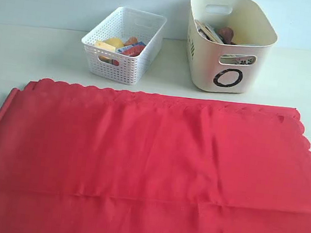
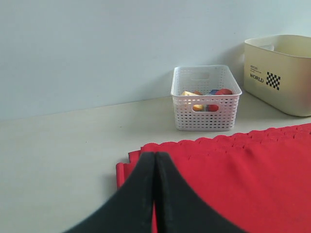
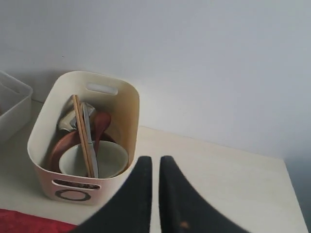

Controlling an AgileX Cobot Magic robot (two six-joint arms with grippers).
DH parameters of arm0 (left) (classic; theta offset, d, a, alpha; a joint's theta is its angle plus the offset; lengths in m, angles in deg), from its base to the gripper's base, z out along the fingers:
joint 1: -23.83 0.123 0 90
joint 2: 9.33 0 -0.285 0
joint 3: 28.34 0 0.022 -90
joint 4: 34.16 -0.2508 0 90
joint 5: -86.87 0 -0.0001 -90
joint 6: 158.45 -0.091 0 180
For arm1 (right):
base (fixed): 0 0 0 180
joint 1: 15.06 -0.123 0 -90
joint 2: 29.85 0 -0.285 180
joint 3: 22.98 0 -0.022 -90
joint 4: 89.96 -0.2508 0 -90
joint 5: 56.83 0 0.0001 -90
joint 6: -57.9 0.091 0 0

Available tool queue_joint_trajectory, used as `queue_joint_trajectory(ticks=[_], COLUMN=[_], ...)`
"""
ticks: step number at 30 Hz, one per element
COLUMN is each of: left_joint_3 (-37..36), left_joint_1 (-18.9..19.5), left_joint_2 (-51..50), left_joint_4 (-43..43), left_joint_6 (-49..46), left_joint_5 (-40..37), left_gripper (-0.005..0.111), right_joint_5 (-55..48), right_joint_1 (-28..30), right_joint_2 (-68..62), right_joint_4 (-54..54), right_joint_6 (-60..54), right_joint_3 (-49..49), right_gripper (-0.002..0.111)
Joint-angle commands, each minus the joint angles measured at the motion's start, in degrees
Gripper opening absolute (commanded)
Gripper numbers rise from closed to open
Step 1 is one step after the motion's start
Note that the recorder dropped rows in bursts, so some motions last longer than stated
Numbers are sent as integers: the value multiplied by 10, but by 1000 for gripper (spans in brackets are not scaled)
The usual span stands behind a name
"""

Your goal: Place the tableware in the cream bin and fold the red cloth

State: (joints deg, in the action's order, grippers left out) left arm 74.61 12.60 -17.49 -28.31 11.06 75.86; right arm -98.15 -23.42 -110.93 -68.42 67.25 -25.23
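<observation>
The pale desk [image 1: 38, 51] carries everything. The red cloth [image 1: 149, 167] covers most of its near half, spread wide and flat, with scalloped edges along the back and the right side and a faint crease running across near the front. It is far wider than both containers, which stand behind it, clear of its back edge.

The cream bin [image 1: 204, 65] stands at the back right, its dark ring mark facing forward. The lower white perforated basket [image 1: 122, 67] stands to its left, a little apart, holding small yellow, orange, red and blue pieces.

The tableware is in the cream bin. The pale bowl [image 3: 109, 158] sits at the front, with the brown wooden plate [image 3: 60, 145] leaning beside it. The chopsticks [image 3: 83, 136] and the silver knife [image 3: 90, 121] lie across the bowl's rim, pointing to the back. The brown spoon [image 3: 102, 124] and a shiny steel cup [image 3: 68, 121] lie behind.

The left gripper [image 2: 155, 165] is above the cloth's left back corner, jaws pressed together, gripping nothing visible. The right gripper [image 3: 155, 162] hangs near the bin, jaws almost together with a thin slit between, holding nothing.
</observation>
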Motion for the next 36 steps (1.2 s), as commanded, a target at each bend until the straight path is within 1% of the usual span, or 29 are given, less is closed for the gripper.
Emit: queue_joint_trajectory(ticks=[1,3,6,7,8,9,11,14,22,30,36], left_joint_3=[-2,-2,-2,-2,-2,-2,-2,-2,-2,-2,-2], left_joint_1=[-3,-3,-3,-3,-3,-3,-3,-3,-3,-3,-3], left_joint_2=[4,4,4,4,4,4,4,4,4,4,4], left_joint_4=[0,0,0,0,0,0,0,0,0,0,0], left_joint_6=[2,2,1,1,1,1,3,3,1,3,3], left_joint_5=[0,0,0,0,0,0,0,0,0,0,0], left_gripper=[1,1,1,1,1,1,1,1,1,1,1], right_joint_5=[83,144,200,237,248,269,294,313,330,442,520], right_joint_1=[2,2,0,0,0,0,0,0,0,0,0], right_joint_2=[72,121,168,196,210,238,278,315,399,467,511], right_joint_4=[-22,-50,-62,-68,-69,-70,-74,-75,-127,-153,-156], right_joint_6=[44,45,74,78,78,78,78,78,77,77,77], right_joint_3=[80,147,209,247,261,296,346,392,513,663,754], right_gripper=[0,0,0,0,0,0,0,0,0,0,0])
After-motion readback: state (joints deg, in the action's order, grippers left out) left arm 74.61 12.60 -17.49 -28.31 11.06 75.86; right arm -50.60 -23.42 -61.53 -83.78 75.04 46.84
